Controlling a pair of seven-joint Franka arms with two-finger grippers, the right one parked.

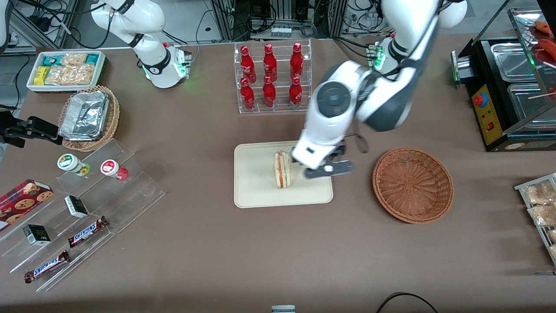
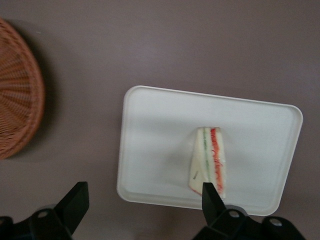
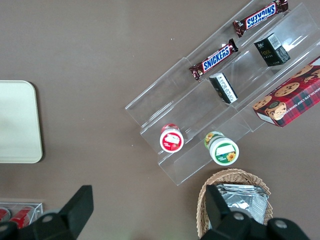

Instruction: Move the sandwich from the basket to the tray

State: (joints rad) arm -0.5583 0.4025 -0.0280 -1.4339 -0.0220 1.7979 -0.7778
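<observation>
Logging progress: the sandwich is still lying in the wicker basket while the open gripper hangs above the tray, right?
Not quite. The front view shows the sandwich standing on the tray; the basket is empty. The gripper is above the tray, jaws open.

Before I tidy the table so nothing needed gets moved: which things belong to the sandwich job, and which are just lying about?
Job:
sandwich, standing on the tray
basket, holding nothing
gripper, open above the tray beside the sandwich

Lying about:
cola bottles
Snickers bars
foil trays
cookie box
</observation>
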